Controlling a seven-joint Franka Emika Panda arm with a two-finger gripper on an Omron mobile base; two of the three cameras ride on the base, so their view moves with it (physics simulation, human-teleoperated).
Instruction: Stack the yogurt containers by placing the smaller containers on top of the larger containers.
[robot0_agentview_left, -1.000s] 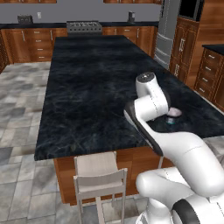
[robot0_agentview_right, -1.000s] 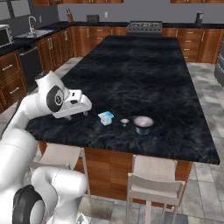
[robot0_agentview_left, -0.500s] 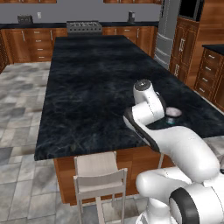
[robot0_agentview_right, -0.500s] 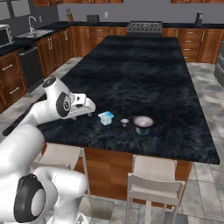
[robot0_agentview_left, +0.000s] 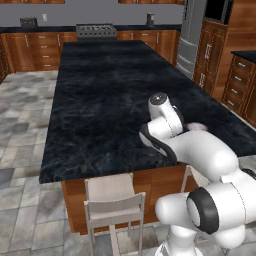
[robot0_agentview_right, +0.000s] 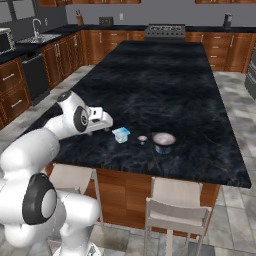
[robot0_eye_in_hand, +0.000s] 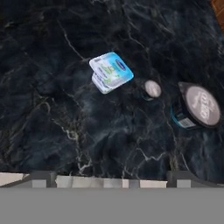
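Observation:
A small squarish white tub with a light-blue top (robot0_eye_in_hand: 111, 72) (robot0_agentview_right: 121, 134) stands upright on the black counter. To its right sit a tiny round pinkish-topped item (robot0_eye_in_hand: 152, 89) (robot0_agentview_right: 143, 139) and a larger round container with a greyish lid (robot0_eye_in_hand: 196, 106) (robot0_agentview_right: 163, 141) (robot0_agentview_left: 196, 127). My gripper (robot0_eye_in_hand: 111, 178) (robot0_agentview_right: 104, 120) hovers just left of the squarish tub in the right base view, above the counter and apart from it. Its fingertips (robot0_eye_in_hand: 41, 177) stand wide apart, open and with nothing between them.
The black marble island counter (robot0_agentview_right: 165, 75) stretches far behind the tubs. Its near edge (robot0_agentview_right: 150, 170) runs close in front of them. Two stools (robot0_agentview_right: 175, 210) stand below that edge. A stove (robot0_agentview_right: 165, 31) sits on the back counter.
The arm has leaned forward and the hand has crept a little toward the squarish tub. The jaws have stayed open. The tubs have not moved.

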